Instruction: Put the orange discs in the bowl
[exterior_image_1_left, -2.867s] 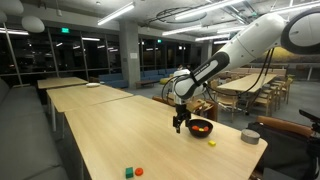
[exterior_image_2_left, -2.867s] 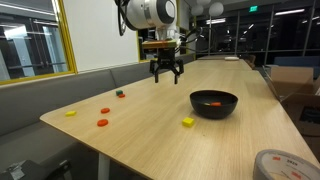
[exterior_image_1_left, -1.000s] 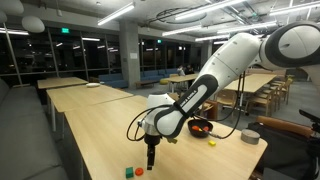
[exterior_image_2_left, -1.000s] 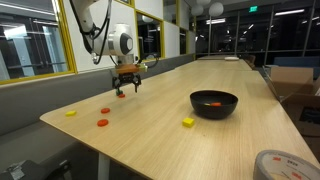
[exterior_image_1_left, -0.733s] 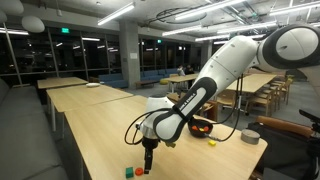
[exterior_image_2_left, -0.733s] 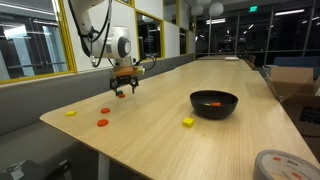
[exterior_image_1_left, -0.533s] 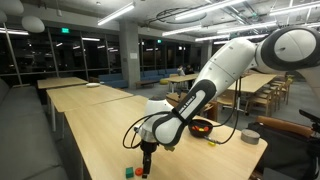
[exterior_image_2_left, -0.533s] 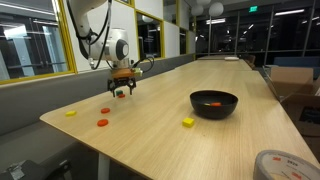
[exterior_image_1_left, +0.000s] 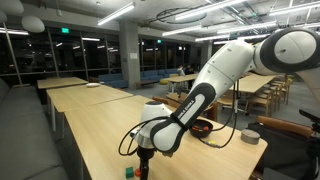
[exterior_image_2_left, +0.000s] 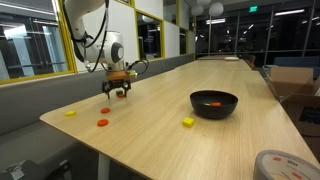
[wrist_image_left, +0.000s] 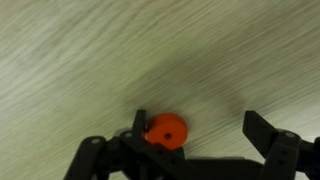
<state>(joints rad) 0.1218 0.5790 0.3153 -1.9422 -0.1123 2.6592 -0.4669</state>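
Observation:
My gripper (wrist_image_left: 200, 128) is open and low over the wooden table, its fingers on either side of one orange disc (wrist_image_left: 165, 131), which lies close to the left finger. In both exterior views the gripper (exterior_image_1_left: 143, 167) (exterior_image_2_left: 117, 92) is at the table end far from the bowl. Two orange discs (exterior_image_2_left: 105, 110) (exterior_image_2_left: 102, 123) lie on the table near it. The black bowl (exterior_image_2_left: 214, 103) stands mid-table with an orange piece inside. The arm partly hides the bowl in an exterior view.
A small green block (exterior_image_1_left: 128, 172) lies right beside the gripper. Yellow pieces (exterior_image_2_left: 187, 122) lie near the bowl and by the table corner (exterior_image_2_left: 70, 113). A grey round squat object (exterior_image_2_left: 283, 165) sits at the table's other end. The table edge is close to the discs.
The arm has swung from beside the bowl to the far end of the table and come down; over the last second the open gripper sank over the disc by the green block.

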